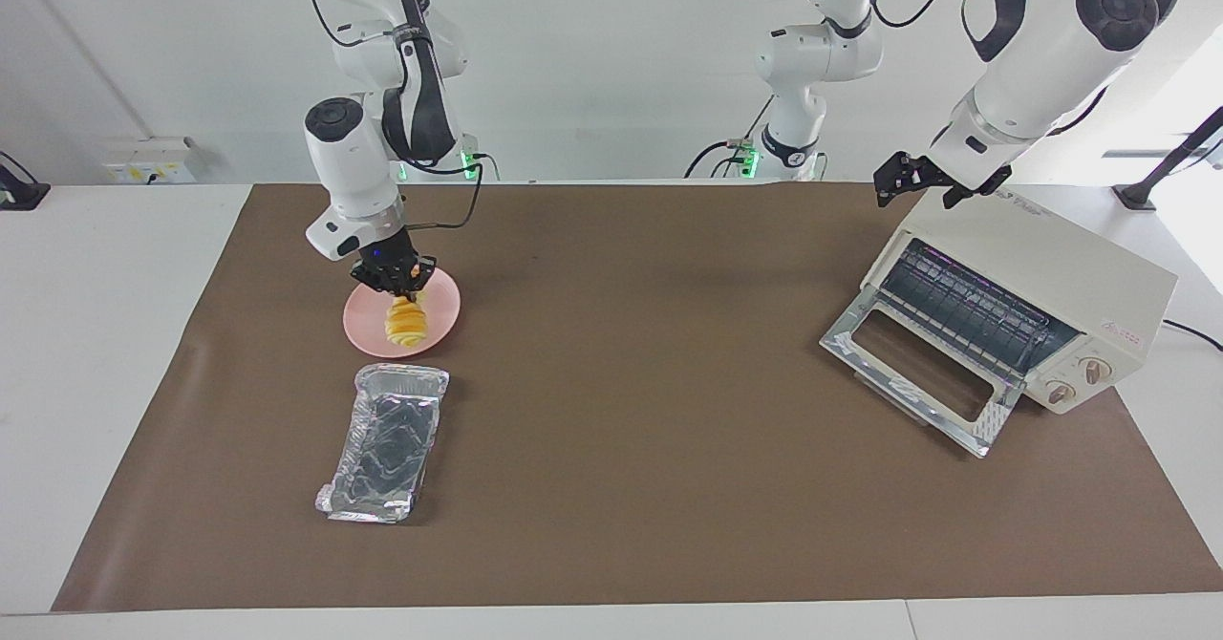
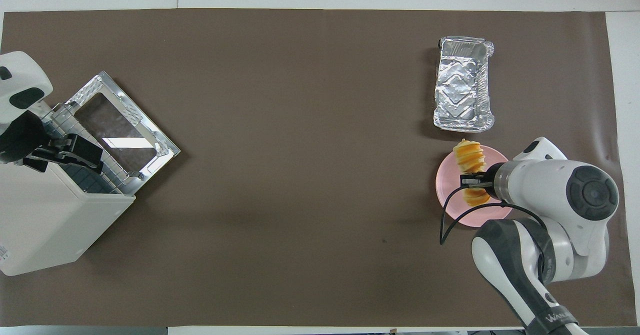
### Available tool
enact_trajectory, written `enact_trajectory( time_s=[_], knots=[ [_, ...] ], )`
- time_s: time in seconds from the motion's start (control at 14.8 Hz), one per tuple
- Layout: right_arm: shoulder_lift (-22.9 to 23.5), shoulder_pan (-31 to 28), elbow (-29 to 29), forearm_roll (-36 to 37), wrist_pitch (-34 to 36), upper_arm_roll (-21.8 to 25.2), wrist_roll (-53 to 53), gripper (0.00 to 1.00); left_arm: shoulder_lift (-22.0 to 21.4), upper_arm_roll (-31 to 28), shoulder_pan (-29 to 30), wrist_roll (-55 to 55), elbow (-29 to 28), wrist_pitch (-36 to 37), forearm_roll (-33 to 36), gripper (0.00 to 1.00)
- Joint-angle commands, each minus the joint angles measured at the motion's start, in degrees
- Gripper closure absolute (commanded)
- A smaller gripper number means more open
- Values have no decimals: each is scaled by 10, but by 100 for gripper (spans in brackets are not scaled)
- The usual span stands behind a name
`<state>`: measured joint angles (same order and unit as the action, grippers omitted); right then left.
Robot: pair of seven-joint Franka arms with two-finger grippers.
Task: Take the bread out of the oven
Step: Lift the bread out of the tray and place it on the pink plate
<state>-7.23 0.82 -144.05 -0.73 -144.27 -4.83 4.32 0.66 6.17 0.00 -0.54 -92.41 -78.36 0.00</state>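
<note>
Bread (image 1: 405, 323) hangs clenched in right end effector (image 1: 394, 287) over plate (image 1: 442, 320); left end effector (image 1: 910, 181) released above oven (image 1: 1051, 287).

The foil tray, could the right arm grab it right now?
Probably not yet. The right gripper is shut on the bread over the pink plate. The foil tray lies uncovered beside the plate, so nothing else blocks it.

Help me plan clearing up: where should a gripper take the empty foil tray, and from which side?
Probably from above, pinching one long side wall of the foil tray. It lies flat, empty and apart from the pink plate, and its thin upright rim gives fingers the only edge to close on.
</note>
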Motion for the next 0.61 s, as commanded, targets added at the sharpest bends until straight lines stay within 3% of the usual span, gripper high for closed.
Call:
enact_trajectory(
  time_s=[0.0, 0.2, 0.27, 0.34, 0.54],
  knots=[
    [9, -4, -31, -12, -52, -4, -6, 100, -14, 7, 9, -1, -15, -5, 4, 0],
    [8, -5, -32, -12, -51, -4, -4, 100, -14, 7, 9, -1, -15, -4, 4, 0],
    [9, -6, -32, -12, -50, -4, -3, 40, -14, 7, 9, -1, -15, -4, 5, 0],
    [8, -6, -30, -12, -44, -4, -2, 0, -14, 7, 9, -1, -15, -4, 5, 0],
    [-1, -4, -6, -12, 20, -4, -7, 0, -14, 7, 9, -1, -15, -4, 5, 0]
  ],
)
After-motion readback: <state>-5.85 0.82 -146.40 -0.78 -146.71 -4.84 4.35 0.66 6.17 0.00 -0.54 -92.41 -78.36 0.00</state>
